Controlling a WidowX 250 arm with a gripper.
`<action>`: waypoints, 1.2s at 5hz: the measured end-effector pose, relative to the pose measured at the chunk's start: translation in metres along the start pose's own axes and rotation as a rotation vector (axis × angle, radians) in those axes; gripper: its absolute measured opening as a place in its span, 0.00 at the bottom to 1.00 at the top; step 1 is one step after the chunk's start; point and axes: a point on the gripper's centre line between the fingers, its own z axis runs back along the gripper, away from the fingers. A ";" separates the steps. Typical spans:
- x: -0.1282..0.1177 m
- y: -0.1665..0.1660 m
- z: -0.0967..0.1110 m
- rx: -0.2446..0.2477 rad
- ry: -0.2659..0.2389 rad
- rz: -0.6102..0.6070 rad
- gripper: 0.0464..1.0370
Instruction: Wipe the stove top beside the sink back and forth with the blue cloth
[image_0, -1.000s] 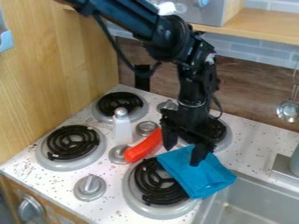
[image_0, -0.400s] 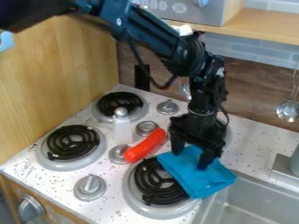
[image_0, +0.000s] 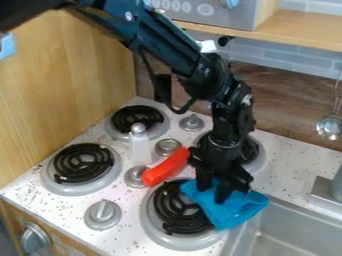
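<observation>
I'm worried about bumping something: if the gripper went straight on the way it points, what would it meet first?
The blue cloth, right below the gripper; they may be touching. Whether burner or counter lies beneath, the cloth hides.

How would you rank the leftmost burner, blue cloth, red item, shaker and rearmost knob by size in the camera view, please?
Largest to smallest:
1. Leftmost burner
2. Blue cloth, partly hidden by the tool
3. Red item and shaker, too alike to rank
4. Rearmost knob
</observation>
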 end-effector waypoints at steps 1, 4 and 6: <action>-0.018 -0.002 0.001 -0.001 0.007 0.002 0.18; -0.090 -0.028 -0.002 0.008 0.048 -0.089 0.06; -0.070 -0.039 0.009 -0.010 0.012 -0.101 0.06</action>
